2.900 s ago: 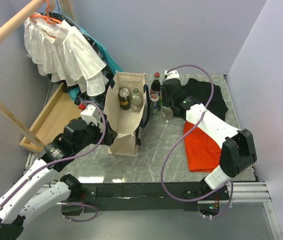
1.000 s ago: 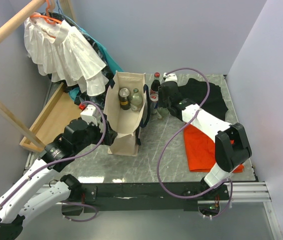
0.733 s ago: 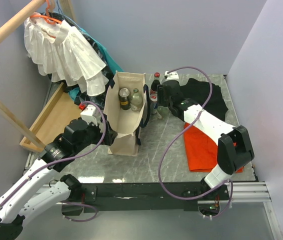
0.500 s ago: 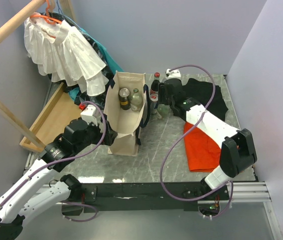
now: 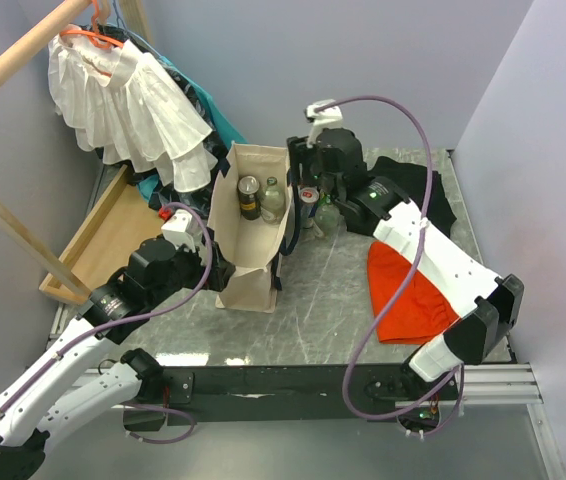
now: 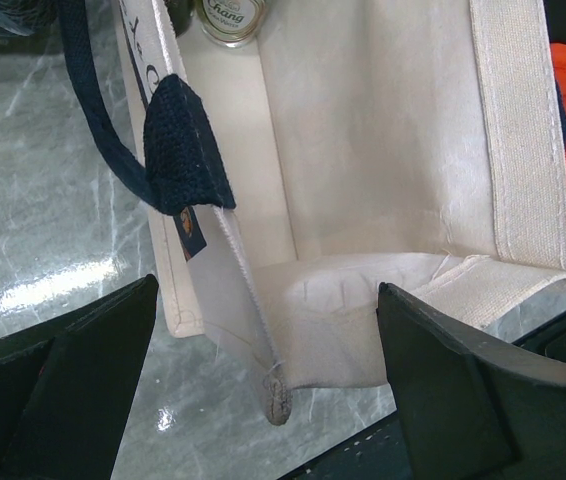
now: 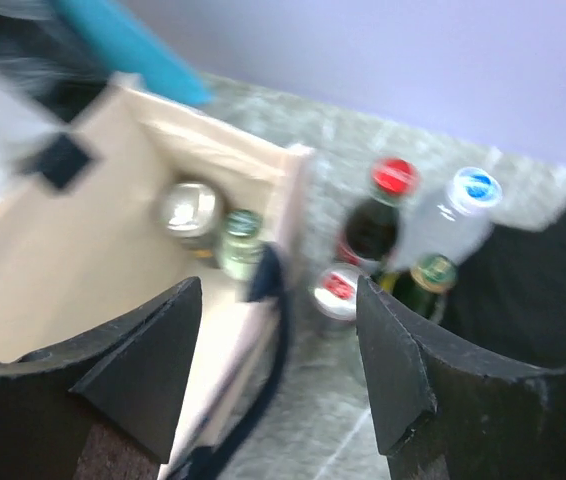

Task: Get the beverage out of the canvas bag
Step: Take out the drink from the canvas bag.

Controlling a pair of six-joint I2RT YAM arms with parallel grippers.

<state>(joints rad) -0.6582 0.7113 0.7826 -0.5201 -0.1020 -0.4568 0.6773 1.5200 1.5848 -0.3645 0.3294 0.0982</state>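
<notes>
The left pincer (image 6: pixel 266 295) has its fingers apart, straddling the near end of the canvas bag (image 5: pixel 246 262). Whether they press the cloth cannot be told. The bag stands upright on the bench (image 5: pixel 313 305) with its mouth open. At its far end two drinks remain inside: a silver-topped can (image 5: pixel 249 188) and a green bottle (image 5: pixel 272 196) just beside it. To the right of the bag a cluster stands outside on the bench (a can (image 7: pixel 338 285), a red-capped bottle (image 7: pixel 395 177), a clear bottle (image 7: pixel 478 185) and a gold-capped bottle (image 7: pixel 433 272)). A second ago the right pincer (image 7: pixel 278 290) sat low among that cluster, all but closed. It has now lifted clear and hangs above the bag's far right rim, fingers apart with nothing between them. Finding: a drink appears to have been set down outside and released. The task looks partly done, and the likely next step is a descent into the bag for one of the remaining two.
</notes>
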